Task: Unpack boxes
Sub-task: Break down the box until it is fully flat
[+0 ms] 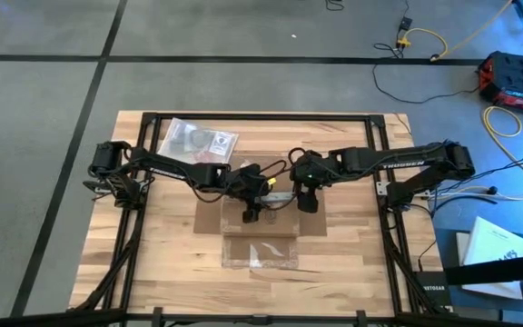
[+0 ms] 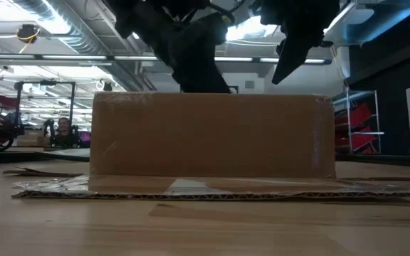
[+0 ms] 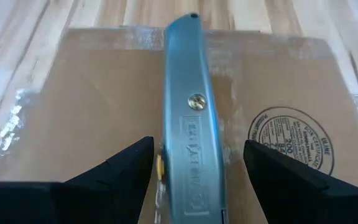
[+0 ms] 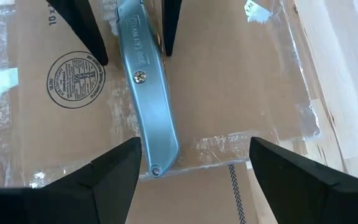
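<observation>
Two hands of mine hang over one shallow brown cardboard box [image 1: 260, 221] that sits near the middle of the wooden tabletop [image 1: 352, 263], its flaps spread flat on the wood around it. My left hand [image 3: 197, 158] comes in from the left and my right hand [image 4: 194, 158] from the right, and they meet above the box top, close to each other. Both are open, fingers spread, gripping nothing. Between the fingers of each lies a grey metal utility knife [image 3: 188, 118], resting flat on the box lid along the taped centre seam; the fingers stand clear of it on either side. Shiny clear tape [image 4: 229, 143] runs across the lid and over the edges, and a round printed stamp [image 4: 74, 78] marks one panel. On the far left part of the tabletop, right beside the box, lies a clear plastic bag [image 1: 198, 139] with something dark inside. Nearer the front edge, one flap [image 1: 260, 252] is covered in glossy tape. I judge the box to be light and fairly stiff, though its thin walls would buckle if squeezed hard, and the taped patches look slippery. The best hold seems to be on bare cardboard at a side wall or a flap edge, not on the tape. The knife looks hard, smooth and narrow, so I would close on its flat sides near the middle.
</observation>
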`<state>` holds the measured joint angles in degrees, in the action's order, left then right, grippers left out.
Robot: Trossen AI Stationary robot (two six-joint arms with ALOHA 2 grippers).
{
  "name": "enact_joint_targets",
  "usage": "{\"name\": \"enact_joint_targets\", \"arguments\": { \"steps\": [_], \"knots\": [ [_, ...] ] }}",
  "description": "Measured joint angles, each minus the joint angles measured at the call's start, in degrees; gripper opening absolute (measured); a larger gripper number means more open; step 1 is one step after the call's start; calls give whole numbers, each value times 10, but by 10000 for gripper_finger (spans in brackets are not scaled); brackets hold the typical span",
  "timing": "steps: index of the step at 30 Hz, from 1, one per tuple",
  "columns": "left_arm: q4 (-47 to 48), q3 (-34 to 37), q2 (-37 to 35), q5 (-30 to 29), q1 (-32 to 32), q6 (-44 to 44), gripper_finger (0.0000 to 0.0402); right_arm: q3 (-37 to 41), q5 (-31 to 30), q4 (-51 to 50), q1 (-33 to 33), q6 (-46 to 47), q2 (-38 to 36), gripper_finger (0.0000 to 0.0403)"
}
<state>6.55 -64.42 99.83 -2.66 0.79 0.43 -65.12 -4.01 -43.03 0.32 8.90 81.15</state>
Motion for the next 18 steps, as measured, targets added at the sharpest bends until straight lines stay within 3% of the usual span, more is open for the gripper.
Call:
{"name": "enact_joint_targets", "arguments": {
  "steps": [18],
  "knots": [
    [-2,0,7,-7,-1,-20,239,0,56,38,0,42,1,285]
  ]
}}
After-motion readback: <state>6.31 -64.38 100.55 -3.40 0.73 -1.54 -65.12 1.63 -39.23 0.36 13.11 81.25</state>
